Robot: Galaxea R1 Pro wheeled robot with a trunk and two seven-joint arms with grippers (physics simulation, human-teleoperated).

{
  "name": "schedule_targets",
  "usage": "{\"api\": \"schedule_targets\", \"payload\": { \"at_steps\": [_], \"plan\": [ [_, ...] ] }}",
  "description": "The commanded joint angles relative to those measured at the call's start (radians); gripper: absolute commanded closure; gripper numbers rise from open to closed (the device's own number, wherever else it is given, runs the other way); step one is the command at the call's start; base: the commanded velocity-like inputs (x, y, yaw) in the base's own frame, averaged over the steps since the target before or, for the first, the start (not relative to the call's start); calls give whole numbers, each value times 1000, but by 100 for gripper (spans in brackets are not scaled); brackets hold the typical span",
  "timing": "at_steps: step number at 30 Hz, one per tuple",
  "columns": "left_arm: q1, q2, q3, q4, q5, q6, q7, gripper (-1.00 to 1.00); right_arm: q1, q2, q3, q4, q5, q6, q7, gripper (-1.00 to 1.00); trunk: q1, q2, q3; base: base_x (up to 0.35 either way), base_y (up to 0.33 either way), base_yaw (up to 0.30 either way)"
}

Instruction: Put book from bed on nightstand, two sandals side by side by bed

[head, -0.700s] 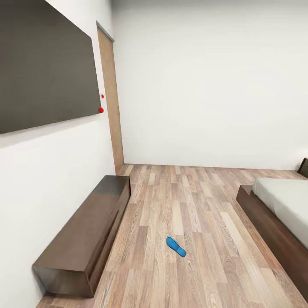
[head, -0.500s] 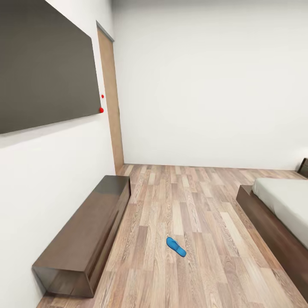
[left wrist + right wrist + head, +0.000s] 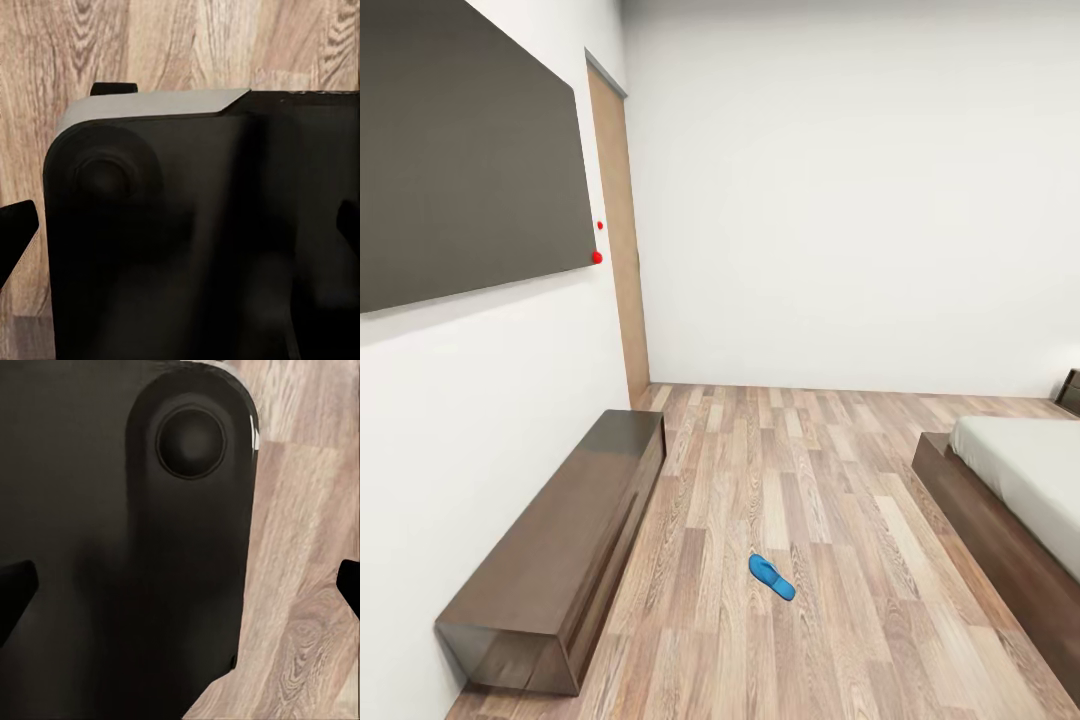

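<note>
One flat bright blue sandal [image 3: 772,577] is lying loose on the wood-plank floor [image 3: 830,470], between the long dark brown wall cabinet [image 3: 560,545] at left and the pale-mattressed bed [image 3: 1028,475] at right, awaiting collection. Both pincers are open.

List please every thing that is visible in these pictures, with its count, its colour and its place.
sandal: one, bright blue, on the floor between the wall cabinet and the bed
bed: one, pale mattress on dark brown frame, right edge of the head view
wall cabinet: one, long, dark brown, along the left wall
wall panel: one, dark grey, above the cabinet
door: one, tan, far left corner
floor: light brown wood planks
left gripper: dark fingertips at both edges of its wrist view, apart
right gripper: same, apart
</note>
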Motion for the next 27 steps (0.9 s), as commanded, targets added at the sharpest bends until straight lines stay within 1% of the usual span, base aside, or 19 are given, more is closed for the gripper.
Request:
{"api": "schedule_targets", "payload": {
  "at_steps": [1,6,10,15,16,18,19,21,22,23,24,26,27],
  "plan": [
    [0,0,0,-5,2,-9,0,-100,0,0,3,-6,0,-8,-5,-100,0,0,-1,0,0,0],
    [0,-5,0,-33,2,-25,2,-100,0,-4,2,-34,-8,-33,-5,-100,0,0,-1,0,0,0],
    [0,-21,-1,-56,1,-25,3,-100,0,-6,1,-57,-11,-31,-4,-100,0,0,-1,0,0,0],
    [0,-27,-1,-84,2,-25,1,-100,0,-7,-1,-85,-13,-25,0,-100,0,0,-1,0,0,0],
    [0,-26,-1,-462,2,-27,1,-100,0,-7,-1,-429,-13,-26,2,-100,0,0,-1,0,0,0],
    [0,-26,-1,-463,2,-28,0,-100,0,-8,-2,-433,-13,-27,6,-100,0,0,-1,0,0,0],
    [0,-25,-1,-463,2,-29,0,-100,0,-13,-3,-436,-13,-29,15,-100,0,0,-1,0,0,0],
    [0,-24,-1,-463,2,-30,0,-100,0,-40,-15,-438,-21,-30,46,-100,0,0,-1,0,0,0],
    [0,-23,0,-462,2,-31,0,-100,0,-65,-42,-437,-51,-31,64,-100,0,0,-1,0,0,0],
    [0,-22,1,-463,2,-31,0,-100,0,-76,-65,-437,-84,-32,72,-100,0,0,-1,0,0,0],
    [0,-22,1,-462,2,-31,0,-100,0,-81,-75,-437,-104,-32,75,-100,0,0,-1,0,0,0],
    [0,-21,2,-462,2,-32,0,-100,0,-94,-98,-438,-162,-32,82,-100,0,0,-1,0,0,0],
    [0,-21,2,-463,2,-32,0,-100,0,-102,-104,-439,-181,-33,85,-100,0,0,-1,0,0,0]
  ]
}}
